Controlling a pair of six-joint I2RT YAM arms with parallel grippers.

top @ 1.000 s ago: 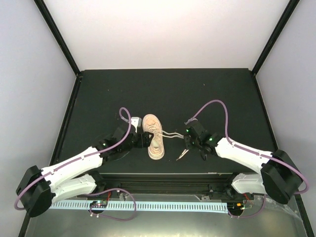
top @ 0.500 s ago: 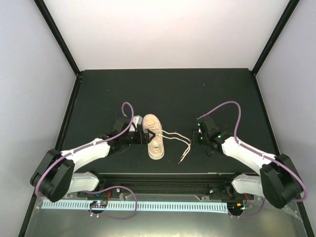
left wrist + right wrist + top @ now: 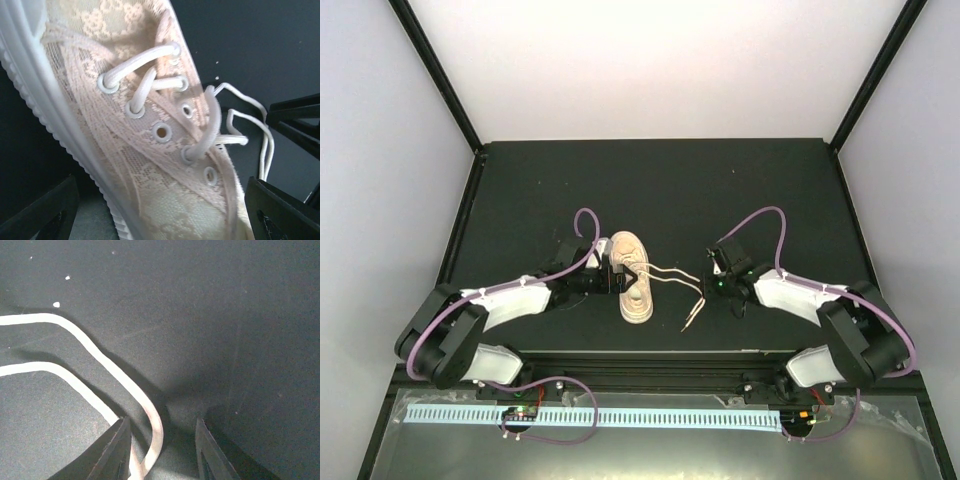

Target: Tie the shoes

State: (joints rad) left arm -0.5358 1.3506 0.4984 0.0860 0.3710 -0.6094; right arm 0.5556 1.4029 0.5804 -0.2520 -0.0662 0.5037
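The beige lace sneaker (image 3: 633,291) lies on the black mat, toe towards the far edge. Its two thin cream laces (image 3: 672,274) trail to the right, their ends near the front (image 3: 686,322). My left gripper (image 3: 611,279) is at the shoe's left side. In the left wrist view it is open, with the sneaker (image 3: 150,150) between the fingers (image 3: 42,215) just behind the eyelets. My right gripper (image 3: 713,284) is open and low over the mat. One lace (image 3: 105,360) passes between its fingertips (image 3: 116,450), close to the left one. My right gripper (image 3: 161,452) holds nothing.
The black mat (image 3: 660,190) is bounded by black frame posts at the back corners and a raised front edge (image 3: 650,352). Both arms' purple cables arch above the wrists.
The right gripper has moved slightly to the right, and the laces lie much as before. The left arm has folded closer and its gripper has slid onto the shoe.
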